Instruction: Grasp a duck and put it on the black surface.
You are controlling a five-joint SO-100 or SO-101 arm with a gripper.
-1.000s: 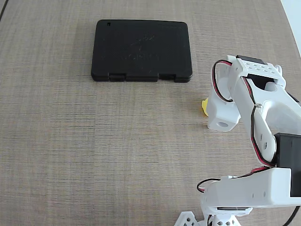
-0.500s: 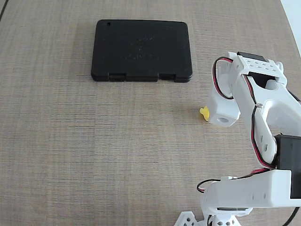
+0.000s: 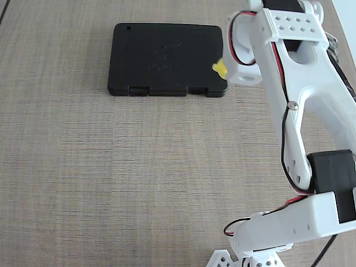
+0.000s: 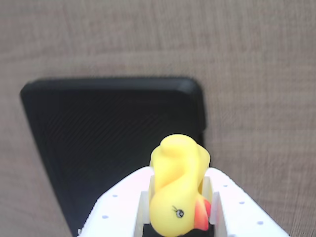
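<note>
Duck (image 4: 178,190), tiny, bright yellow rubber with an orange-red beak, is seen clamped between the two white plastic fingers (image 4: 223,197) of the end effector (image 4: 177,207), which is closed on it. In the wrist view the duck is tilted head-down toward the camera, eye and beak lowest in the picture, rounded body pointing away. It is held in the air, clear of anything beneath it.

In the fixed view only a small yellow part of the duck (image 3: 221,68) is seen at the tip of the end effector (image 3: 225,69) (the rest is hidden by the white housing), lying over the right edge of the flat matte black rectangular plastic slab (image 3: 161,58). The same slab (image 4: 98,138) with its rounded corners is seen below and to the left of the duck in the wrist view.

The slab rests on a wood-grain beige surface (image 3: 111,178), notched tabs along its near edge. The white arm (image 3: 303,105), with red and black wires, is stretched up the right side of the fixed view.
</note>
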